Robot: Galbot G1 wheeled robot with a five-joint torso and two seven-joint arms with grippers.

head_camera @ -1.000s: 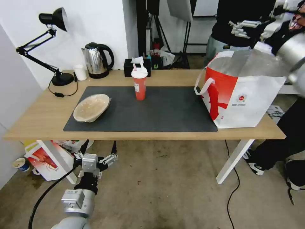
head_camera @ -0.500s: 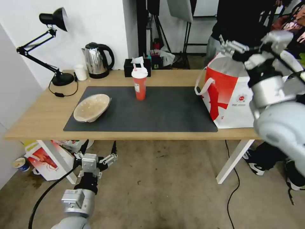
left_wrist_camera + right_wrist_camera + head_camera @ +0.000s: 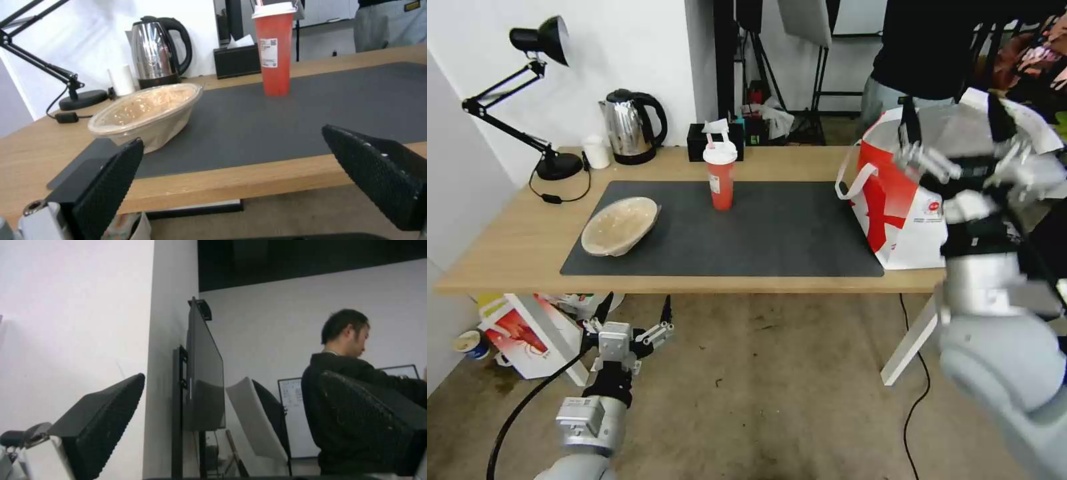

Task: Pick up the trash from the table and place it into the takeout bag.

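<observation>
On the dark mat [image 3: 780, 233] of the table [image 3: 507, 247], a shallow tan bowl [image 3: 620, 227] lies tilted at the left and a red lidded straw cup [image 3: 719, 177] stands upright at the middle back. The takeout bag [image 3: 894, 200] stands open at the table's right end. My right gripper [image 3: 954, 123] is raised in front of the bag's near side, open and empty, its fingers [image 3: 98, 420] pointing up. My left gripper [image 3: 635, 308] is held open just in front of the table's front edge, facing the tan bowl [image 3: 146, 110] and the cup [image 3: 276, 50].
A steel kettle [image 3: 630, 127], a black desk lamp [image 3: 527, 87], a small white cup [image 3: 596, 152] and a black tissue box [image 3: 714, 140] line the table's back. A red-and-white carton [image 3: 520, 333] sits on the floor under the left end. A person [image 3: 934, 53] stands behind the bag.
My right arm has swung down from high above the bag towards me and now stands in front of the bag's near side, covering part of it. The left arm has not moved.
</observation>
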